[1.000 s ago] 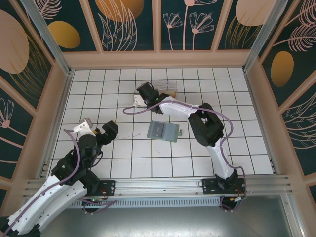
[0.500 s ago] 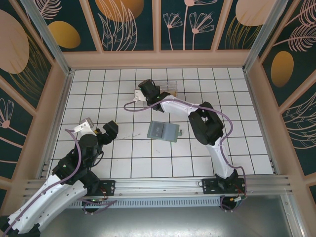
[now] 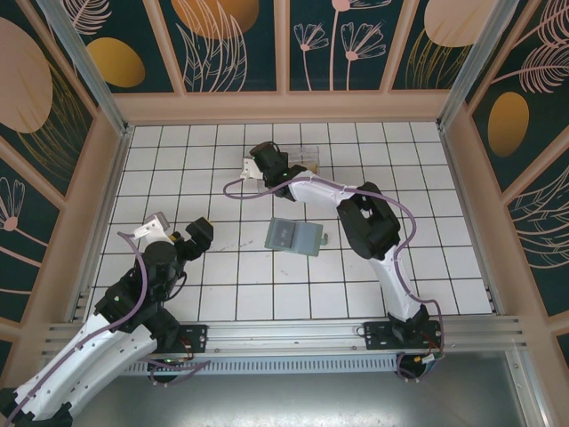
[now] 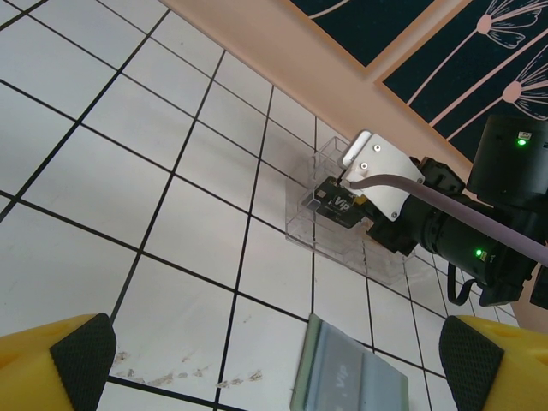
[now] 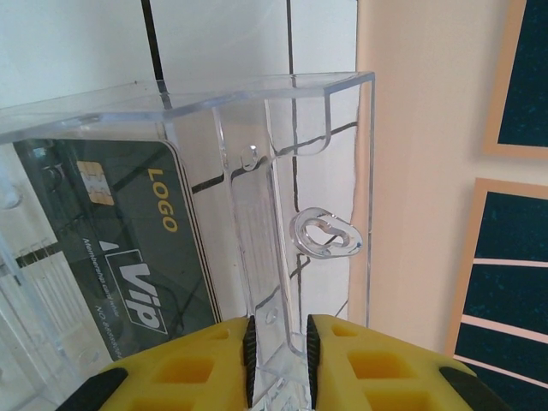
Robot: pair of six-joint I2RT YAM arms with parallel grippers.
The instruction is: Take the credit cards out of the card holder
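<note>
Right pincer [image 5: 278,341] is part open at the clear acrylic card holder [image 5: 342,154]. The dark VIP credit card [image 5: 120,257] sits inside the holder. The left pincer [image 4: 276,344] is gaping wide, well apart.

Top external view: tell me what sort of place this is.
Probably a robot test cell, not a home or shop: a white tiled table boxed in by flower-print panels, with a left arm and right arm bolted to a metal rail.
</note>
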